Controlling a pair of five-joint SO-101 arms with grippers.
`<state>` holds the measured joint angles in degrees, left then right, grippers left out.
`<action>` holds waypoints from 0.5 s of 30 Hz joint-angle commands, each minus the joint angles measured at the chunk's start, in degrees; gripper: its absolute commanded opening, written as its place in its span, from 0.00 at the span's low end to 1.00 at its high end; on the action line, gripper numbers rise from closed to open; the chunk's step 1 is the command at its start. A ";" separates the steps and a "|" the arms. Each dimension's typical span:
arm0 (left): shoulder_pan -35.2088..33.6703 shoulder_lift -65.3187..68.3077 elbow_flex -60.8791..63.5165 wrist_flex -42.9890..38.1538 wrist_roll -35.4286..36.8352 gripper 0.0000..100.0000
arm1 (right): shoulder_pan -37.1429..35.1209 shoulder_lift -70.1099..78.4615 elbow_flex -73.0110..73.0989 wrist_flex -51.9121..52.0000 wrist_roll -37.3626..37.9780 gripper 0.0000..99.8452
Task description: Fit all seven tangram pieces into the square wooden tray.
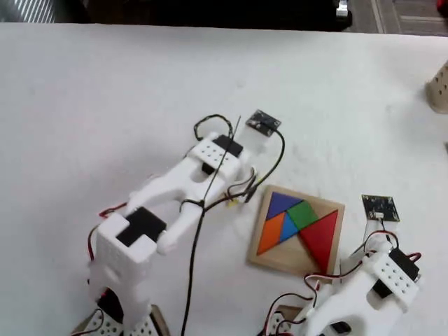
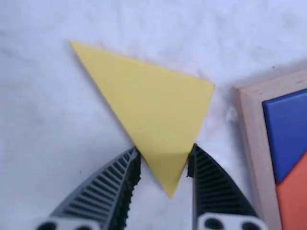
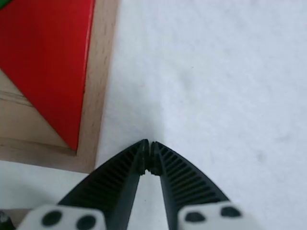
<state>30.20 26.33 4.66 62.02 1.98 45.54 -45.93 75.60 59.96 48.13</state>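
A flat yellow triangle (image 2: 148, 110) lies on the white table just outside the square wooden tray (image 2: 249, 124). My left gripper (image 2: 163, 155) is shut on the triangle's near corner, one finger against each edge. From above, that gripper (image 1: 245, 192) sits at the tray's (image 1: 287, 257) upper left corner. Inside the tray lie a blue piece (image 1: 282, 203), a green piece (image 1: 302, 213), an orange piece (image 1: 274, 232) and a red triangle (image 1: 320, 238); part of its floor is bare wood. My right gripper (image 3: 149, 158) is shut on nothing, over the table beside the tray's rim (image 3: 98, 105) and the red triangle (image 3: 48, 62).
The right arm (image 1: 371, 283) stands at the tray's lower right. Black cables (image 1: 199, 231) run along the left arm. A small wooden object (image 1: 439, 87) sits at the far right edge. White table stretches open to the left and far side.
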 commanded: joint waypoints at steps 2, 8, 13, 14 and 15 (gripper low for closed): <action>-0.40 -1.27 -2.64 2.29 -0.88 0.15 | -0.48 -1.27 -0.35 -0.66 0.53 0.02; -1.27 -12.09 2.46 4.92 -1.05 0.15 | -0.84 -1.27 -3.43 0.04 0.44 0.02; -2.95 -24.92 14.24 1.32 -1.05 0.15 | -0.92 -0.75 -11.78 6.29 0.35 0.02; -3.65 -27.30 16.53 0.70 -1.05 0.15 | -1.45 -0.75 -13.63 7.87 0.09 0.02; -4.44 -29.32 18.64 0.09 -1.32 0.15 | -2.59 -0.75 -15.38 9.45 -1.14 0.02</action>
<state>28.18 5.67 19.34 64.13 1.45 45.10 -45.93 66.64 65.41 48.13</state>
